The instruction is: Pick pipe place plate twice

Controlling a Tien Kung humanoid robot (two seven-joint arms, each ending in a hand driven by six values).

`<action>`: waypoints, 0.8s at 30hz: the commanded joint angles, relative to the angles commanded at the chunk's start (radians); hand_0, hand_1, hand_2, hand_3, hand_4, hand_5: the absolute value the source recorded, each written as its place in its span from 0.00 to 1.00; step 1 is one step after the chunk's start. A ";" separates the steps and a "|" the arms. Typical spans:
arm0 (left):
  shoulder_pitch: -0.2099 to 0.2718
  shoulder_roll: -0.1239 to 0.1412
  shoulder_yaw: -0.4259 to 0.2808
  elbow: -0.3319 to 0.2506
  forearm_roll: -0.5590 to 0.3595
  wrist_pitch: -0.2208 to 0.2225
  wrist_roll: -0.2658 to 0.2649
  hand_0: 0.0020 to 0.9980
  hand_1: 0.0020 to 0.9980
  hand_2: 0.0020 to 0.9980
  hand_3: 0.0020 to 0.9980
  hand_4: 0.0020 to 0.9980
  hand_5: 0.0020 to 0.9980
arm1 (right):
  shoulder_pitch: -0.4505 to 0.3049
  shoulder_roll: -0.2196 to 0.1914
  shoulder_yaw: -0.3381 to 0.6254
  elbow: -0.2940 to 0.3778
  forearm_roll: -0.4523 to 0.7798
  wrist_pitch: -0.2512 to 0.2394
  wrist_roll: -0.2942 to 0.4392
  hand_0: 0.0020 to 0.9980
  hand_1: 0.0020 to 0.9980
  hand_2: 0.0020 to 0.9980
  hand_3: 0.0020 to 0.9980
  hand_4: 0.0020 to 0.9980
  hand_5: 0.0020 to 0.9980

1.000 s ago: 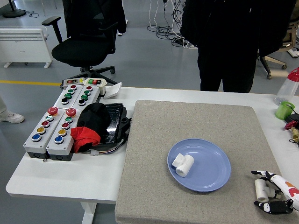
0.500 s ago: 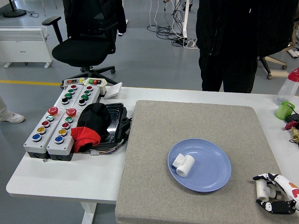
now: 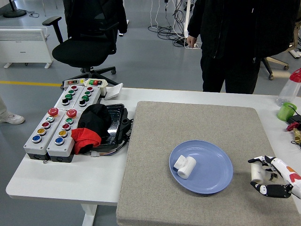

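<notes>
A blue plate (image 3: 214, 176) lies on the grey mat (image 3: 188, 127), right of centre. One white T-shaped pipe fitting (image 3: 184, 166) rests on the plate's left part. To the plate's right, my right hand (image 3: 263, 176) is curled around a second white pipe fitting (image 3: 257, 173), holding it just above the mat and clear of the plate's rim. The black and white fingers (image 3: 270, 189) wrap the fitting from both sides. My left arm does not show.
Four grey boxes with coloured push buttons (image 3: 61, 125) and a black tray with red and black cloth (image 3: 96, 127) sit at the left. A green cup (image 3: 286, 111) and a bottle (image 3: 291, 84) stand at the far right. A person in black (image 3: 235, 33) stands behind the table.
My right hand has closed on the second fitting and lifted it, moving slightly up and left towards the plate. The person behind the table shifted a little.
</notes>
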 joint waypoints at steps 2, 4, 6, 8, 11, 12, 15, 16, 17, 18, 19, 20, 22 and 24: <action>0.000 0.000 0.003 0.000 -0.005 0.000 0.000 0.66 0.63 0.65 0.59 0.44 1.00 | 0.029 0.016 -0.014 -0.001 0.004 -0.001 0.000 0.38 0.51 0.59 0.71 0.60 0.09; -0.001 0.001 0.008 -0.001 -0.014 0.001 0.000 0.66 0.63 0.65 0.59 0.44 1.00 | 0.065 0.043 -0.036 -0.006 0.007 -0.005 0.001 0.38 0.51 0.59 0.72 0.60 0.09; -0.001 0.001 0.010 -0.001 -0.019 0.002 0.000 0.66 0.63 0.65 0.59 0.44 1.00 | 0.102 0.076 -0.065 -0.017 0.012 -0.010 0.005 0.38 0.51 0.59 0.72 0.60 0.09; -0.002 0.002 0.012 -0.002 -0.019 0.001 0.001 0.66 0.63 0.65 0.59 0.44 1.00 | 0.129 0.102 -0.090 -0.028 0.013 -0.011 0.003 0.38 0.51 0.59 0.72 0.60 0.09; -0.003 0.003 0.016 -0.003 -0.026 0.000 0.004 0.66 0.63 0.65 0.59 0.44 1.00 | 0.174 0.147 -0.141 -0.056 0.017 -0.013 0.001 0.38 0.51 0.59 0.72 0.60 0.09; -0.003 0.003 0.017 -0.004 -0.029 0.001 0.004 0.66 0.63 0.65 0.59 0.44 1.00 | 0.183 0.156 -0.151 -0.063 0.019 -0.013 0.001 0.38 0.51 0.59 0.72 0.60 0.09; -0.006 0.005 0.022 -0.005 -0.034 -0.001 0.007 0.66 0.63 0.65 0.59 0.44 1.00 | 0.222 0.202 -0.201 -0.118 0.019 -0.020 0.003 0.54 0.60 0.63 0.76 0.60 0.09; -0.007 0.005 0.023 -0.006 -0.035 -0.001 0.008 0.66 0.63 0.65 0.59 0.44 1.00 | 0.228 0.213 -0.210 -0.132 0.014 -0.020 0.001 0.54 0.60 0.63 0.76 0.60 0.09; -0.007 0.005 0.025 -0.006 -0.036 -0.002 0.008 0.66 0.63 0.65 0.59 0.44 1.00 | 0.233 0.221 -0.217 -0.147 0.010 -0.021 -0.001 0.54 0.60 0.63 0.76 0.60 0.09; -0.008 0.005 0.026 -0.007 -0.039 -0.001 0.009 0.66 0.63 0.65 0.59 0.44 1.00 | 0.237 0.230 -0.226 -0.162 0.009 -0.017 -0.006 0.54 0.60 0.63 0.76 0.60 0.09; -0.008 0.005 0.027 -0.007 -0.041 -0.001 0.009 0.66 0.63 0.65 0.59 0.44 1.00 | 0.239 0.234 -0.230 -0.169 0.009 -0.015 -0.009 0.54 0.60 0.63 0.76 0.60 0.09; -0.008 0.005 0.028 -0.007 -0.044 0.000 0.009 0.66 0.63 0.65 0.59 0.44 1.00 | 0.241 0.238 -0.235 -0.178 0.002 0.001 -0.023 0.54 0.60 0.63 0.76 0.60 0.09; -0.009 0.005 0.029 -0.007 -0.046 0.000 0.009 0.66 0.63 0.65 0.59 0.44 1.00 | 0.244 0.241 -0.240 -0.186 -0.007 0.021 -0.038 0.78 0.77 0.88 0.88 0.65 0.15; -0.010 0.006 0.030 -0.007 -0.047 0.000 0.008 0.66 0.63 0.65 0.59 0.44 1.00 | 0.247 0.243 -0.243 -0.192 -0.022 0.054 -0.062 0.78 0.77 0.88 0.88 0.65 0.15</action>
